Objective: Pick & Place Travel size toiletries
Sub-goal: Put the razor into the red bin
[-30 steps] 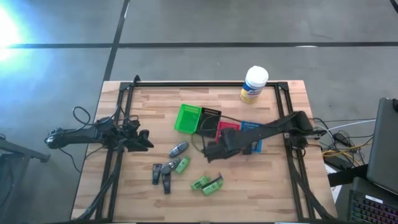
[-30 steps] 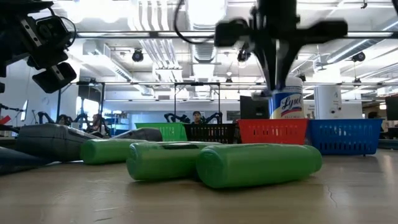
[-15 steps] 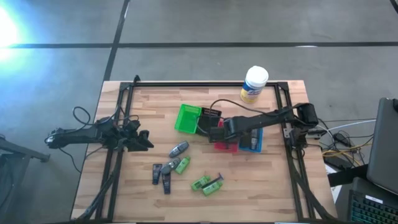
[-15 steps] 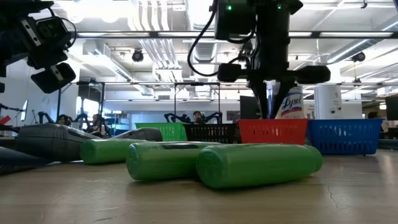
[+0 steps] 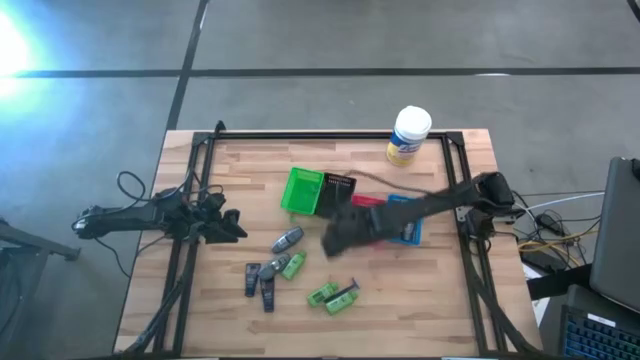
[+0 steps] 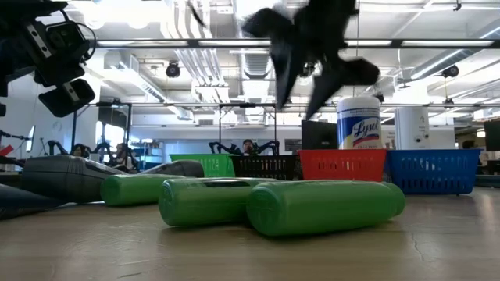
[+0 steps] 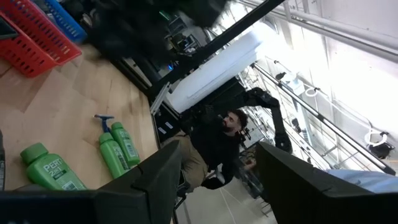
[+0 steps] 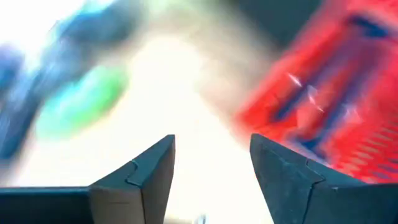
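Observation:
The toiletries lie on the wooden table near its front middle: two grey bottles point(image 5: 288, 240), a green packet point(image 5: 292, 265), two small dark tubes point(image 5: 252, 278) point(image 5: 268, 292) and two more green packets point(image 5: 322, 294) point(image 5: 342, 298). In the low view the green packets point(image 6: 324, 207) lie on their sides in front. My right gripper point(image 5: 335, 235) is blurred, open and empty point(image 8: 211, 168), in the air between the red bin point(image 5: 365, 208) and the toiletries. My left gripper point(image 5: 238, 225) is open and empty at the table's left side point(image 7: 217, 180).
Green point(image 5: 303, 190), black point(image 5: 338, 187), red and blue point(image 5: 405, 218) bins stand in a row at mid-table. A white tub with a yellow label point(image 5: 408, 135) stands at the far edge. A person point(image 7: 217, 143) sits beyond the table. Bare wood lies at the front right.
My right gripper has swung from above the toiletries toward the far side to over the red bin, then back toward the near left; it is now blurred with motion. The toiletries on the table have stayed where they were.

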Robot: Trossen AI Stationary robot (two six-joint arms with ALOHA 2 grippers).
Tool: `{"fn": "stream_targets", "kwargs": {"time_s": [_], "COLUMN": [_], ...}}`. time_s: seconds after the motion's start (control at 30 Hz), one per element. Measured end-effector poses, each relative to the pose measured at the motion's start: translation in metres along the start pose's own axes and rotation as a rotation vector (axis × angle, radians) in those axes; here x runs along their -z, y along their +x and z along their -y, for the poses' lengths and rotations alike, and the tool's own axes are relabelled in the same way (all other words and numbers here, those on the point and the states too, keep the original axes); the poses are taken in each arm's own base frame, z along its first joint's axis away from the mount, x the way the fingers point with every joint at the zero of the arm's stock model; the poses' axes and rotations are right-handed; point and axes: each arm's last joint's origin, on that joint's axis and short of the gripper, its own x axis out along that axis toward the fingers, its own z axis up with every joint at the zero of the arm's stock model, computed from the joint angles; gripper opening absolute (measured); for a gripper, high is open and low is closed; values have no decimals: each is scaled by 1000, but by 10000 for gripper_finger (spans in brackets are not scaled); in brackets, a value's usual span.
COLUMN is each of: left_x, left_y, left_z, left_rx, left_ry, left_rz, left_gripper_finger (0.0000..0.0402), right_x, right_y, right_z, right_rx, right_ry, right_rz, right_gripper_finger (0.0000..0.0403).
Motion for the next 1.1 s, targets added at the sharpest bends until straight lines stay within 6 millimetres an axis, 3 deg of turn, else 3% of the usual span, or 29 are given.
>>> {"fn": "stream_targets", "kwargs": {"time_s": [0.13, 0.3, 0.53, 0.73, 1.1], "left_x": [0, 0, 0, 0, 0], "left_y": [0, 0, 0, 0, 0], "left_z": [0, 0, 0, 0, 0], "left_rx": [-1, -1, -2, -1, -3], "left_ry": [0, 0, 0, 0, 7], "left_rz": [0, -1, -1, 0, 3], "left_gripper_finger": [213, 213, 213, 213, 213], "right_x": [41, 66, 68, 73, 75], "right_y": [11, 38, 59, 78, 71], "right_z": [-23, -43, -61, -61, -62], "right_rx": [-34, -60, -51, -27, -67], "right_ry": [-352, -549, -731, -828, -940], "right_rz": [-137, -270, -303, -334, -335], "right_gripper_finger": [207, 186, 144, 124, 171]}}
